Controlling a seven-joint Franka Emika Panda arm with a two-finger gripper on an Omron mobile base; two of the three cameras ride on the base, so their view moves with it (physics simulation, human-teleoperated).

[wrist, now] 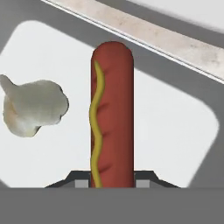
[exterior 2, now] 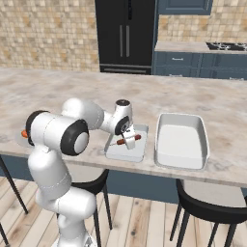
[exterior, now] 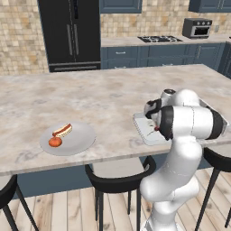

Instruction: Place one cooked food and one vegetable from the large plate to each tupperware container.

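Two tupperware containers: one small shallow tray (exterior 2: 126, 150) directly below the gripper (exterior 2: 128, 141), one larger deep tray (exterior 2: 182, 140) just beside it on the right in the right base view.

One large plate (exterior: 77, 142), well apart from the gripper.

Two cooked items: one sausage (wrist: 111, 116) at the gripper, one hot dog (exterior: 62, 130) on the plate.

Two vegetables: one pale lumpy piece (wrist: 34, 106) beside the sausage, one tomato (exterior: 55, 141) on the plate.

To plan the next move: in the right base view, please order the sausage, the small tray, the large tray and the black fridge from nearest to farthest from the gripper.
1. sausage, at the gripper
2. small tray, directly below
3. large tray, to its right in this view
4. black fridge, at the far wall
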